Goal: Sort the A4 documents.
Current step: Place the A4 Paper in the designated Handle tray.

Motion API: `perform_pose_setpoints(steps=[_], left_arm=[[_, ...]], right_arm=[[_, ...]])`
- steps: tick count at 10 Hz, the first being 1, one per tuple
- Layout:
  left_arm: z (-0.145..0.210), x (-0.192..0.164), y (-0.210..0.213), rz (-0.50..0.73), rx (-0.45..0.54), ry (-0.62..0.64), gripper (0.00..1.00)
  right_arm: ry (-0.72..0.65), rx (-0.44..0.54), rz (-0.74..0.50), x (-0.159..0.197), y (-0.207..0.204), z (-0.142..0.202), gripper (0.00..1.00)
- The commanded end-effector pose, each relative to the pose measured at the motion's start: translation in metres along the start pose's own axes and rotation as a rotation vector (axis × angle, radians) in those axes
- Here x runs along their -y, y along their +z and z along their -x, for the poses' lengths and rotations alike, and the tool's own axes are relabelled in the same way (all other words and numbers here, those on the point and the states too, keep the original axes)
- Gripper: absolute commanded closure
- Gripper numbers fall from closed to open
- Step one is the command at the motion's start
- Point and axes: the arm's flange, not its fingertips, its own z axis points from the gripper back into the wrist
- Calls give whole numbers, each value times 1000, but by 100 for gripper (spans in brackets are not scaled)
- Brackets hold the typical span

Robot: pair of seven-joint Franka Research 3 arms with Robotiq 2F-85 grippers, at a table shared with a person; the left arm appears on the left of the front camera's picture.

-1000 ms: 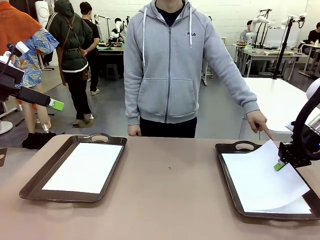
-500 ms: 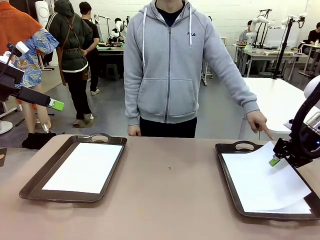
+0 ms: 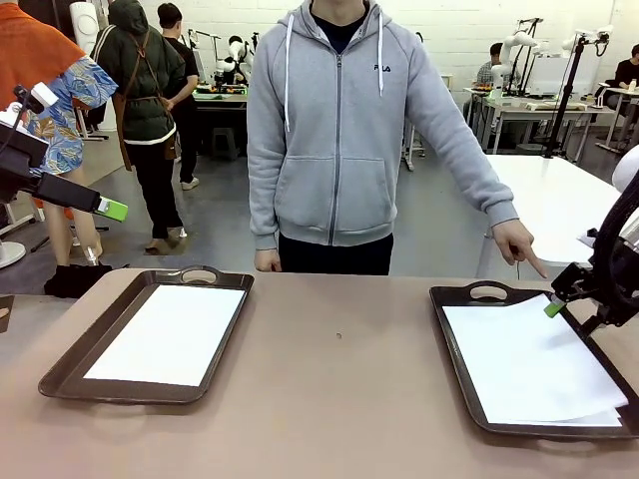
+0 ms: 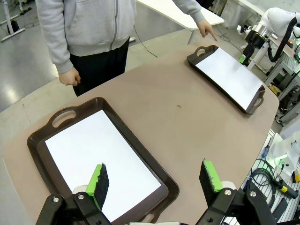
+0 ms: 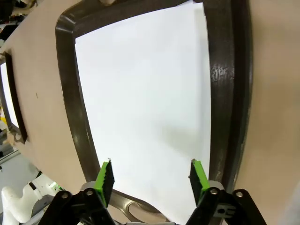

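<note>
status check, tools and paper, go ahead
Left tool open, high over left tray. Right tool open, above sheet lying in right tray. Person's hand pointing near that tray.

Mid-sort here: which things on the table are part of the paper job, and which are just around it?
Job:
- A4 sheet in the left tray
- A4 sheets in the right tray
- right claw, open above the right tray's far corner
- person's hand, pointing at that tray

Just around:
- left tray and right tray, holders only
- white side table beyond
</note>
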Motion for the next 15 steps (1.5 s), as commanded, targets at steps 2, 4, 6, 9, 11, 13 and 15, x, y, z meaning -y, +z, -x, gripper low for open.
perform_pose_setpoints(steps=[2,4,6,9,11,13,15], left_arm=[[0,0,-1,-1,2,-2,0],[0,0,-1,-1,2,-2,0],[0,0,-1,-1,2,-2,0],[0,0,-1,-1,2,-2,0],[0,0,-1,-1,2,-2,0],[0,0,-1,-1,2,-2,0],[0,0,-1,-1,2,-2,0]], right_arm=[[-35,29,53,0,10,10,0],[-35,38,67,-2,14,14,0],[-59,56,41,-7,12,11,0],[-15,35,28,-1,19,7,0],[-15,35,28,-1,19,7,0],[-15,35,28,-1,19,7,0],[-15,35,28,-1,19,7,0]])
